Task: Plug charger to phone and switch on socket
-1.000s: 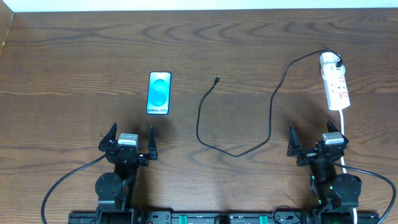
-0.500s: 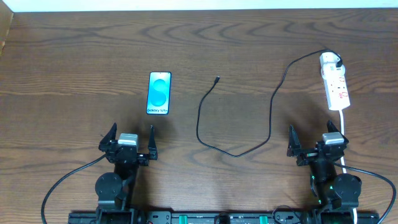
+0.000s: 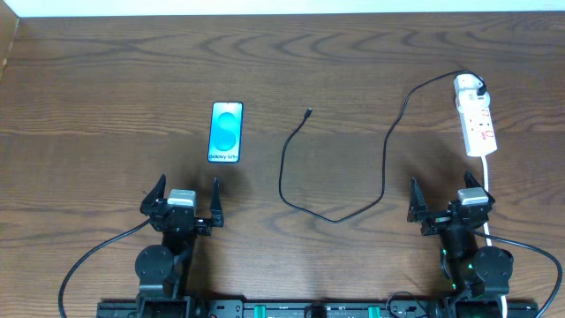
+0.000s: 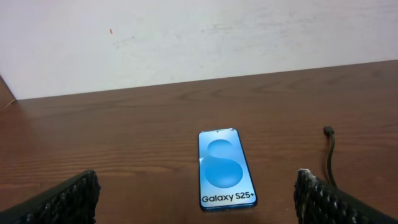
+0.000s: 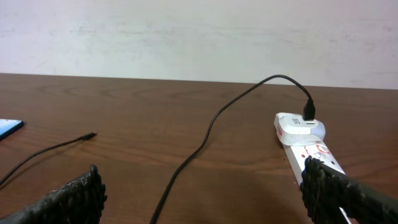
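The phone [image 3: 226, 132] lies flat on the table left of centre, blue screen up; it also shows in the left wrist view [image 4: 225, 169]. The charger cable [image 3: 287, 181] curves across the middle, its small plug tip [image 3: 307, 113] lying free to the right of the phone. Its black plug [image 3: 478, 86] sits in the white socket strip [image 3: 477, 124] at the far right, also seen in the right wrist view [image 5: 308, 140]. My left gripper [image 3: 185, 196] is open and empty just in front of the phone. My right gripper [image 3: 450, 199] is open and empty in front of the socket strip.
The socket strip's white cord [image 3: 488, 181] runs down past my right gripper toward the table's front edge. A white wall [image 4: 186, 37] stands behind the table's far edge. The cable tip [image 4: 328, 130] lies to the right of the phone in the left wrist view.
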`<action>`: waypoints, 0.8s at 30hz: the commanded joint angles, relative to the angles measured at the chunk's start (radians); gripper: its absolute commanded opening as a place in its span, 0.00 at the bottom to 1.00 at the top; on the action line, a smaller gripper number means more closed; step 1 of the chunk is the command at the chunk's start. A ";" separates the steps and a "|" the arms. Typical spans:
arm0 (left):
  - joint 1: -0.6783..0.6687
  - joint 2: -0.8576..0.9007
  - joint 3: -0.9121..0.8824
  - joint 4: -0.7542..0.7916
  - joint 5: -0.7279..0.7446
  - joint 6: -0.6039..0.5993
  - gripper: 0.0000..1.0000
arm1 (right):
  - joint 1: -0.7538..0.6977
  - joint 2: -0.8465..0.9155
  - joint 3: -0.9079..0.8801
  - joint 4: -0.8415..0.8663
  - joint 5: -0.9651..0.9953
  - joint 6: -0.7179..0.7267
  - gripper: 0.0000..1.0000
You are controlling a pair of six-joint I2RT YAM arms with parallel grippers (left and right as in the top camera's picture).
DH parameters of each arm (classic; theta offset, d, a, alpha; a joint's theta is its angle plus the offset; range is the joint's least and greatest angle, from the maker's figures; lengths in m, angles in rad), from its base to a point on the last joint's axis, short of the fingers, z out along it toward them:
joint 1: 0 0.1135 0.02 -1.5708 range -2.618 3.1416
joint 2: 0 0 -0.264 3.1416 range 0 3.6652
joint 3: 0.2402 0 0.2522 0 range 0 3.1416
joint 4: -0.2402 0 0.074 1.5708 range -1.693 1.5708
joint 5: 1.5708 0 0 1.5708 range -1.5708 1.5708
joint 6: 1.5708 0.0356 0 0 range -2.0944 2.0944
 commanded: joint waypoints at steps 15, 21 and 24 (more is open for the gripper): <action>0.005 -0.005 -0.018 -0.034 -0.009 0.017 0.99 | 0.010 -0.004 -0.002 -0.004 0.005 -0.008 0.99; 0.005 -0.005 -0.018 -0.030 -0.014 0.019 0.99 | 0.010 -0.004 -0.002 -0.004 0.005 -0.008 0.99; 0.005 -0.005 -0.018 -0.021 -0.063 0.018 0.99 | 0.010 -0.004 -0.002 -0.004 0.005 -0.008 0.99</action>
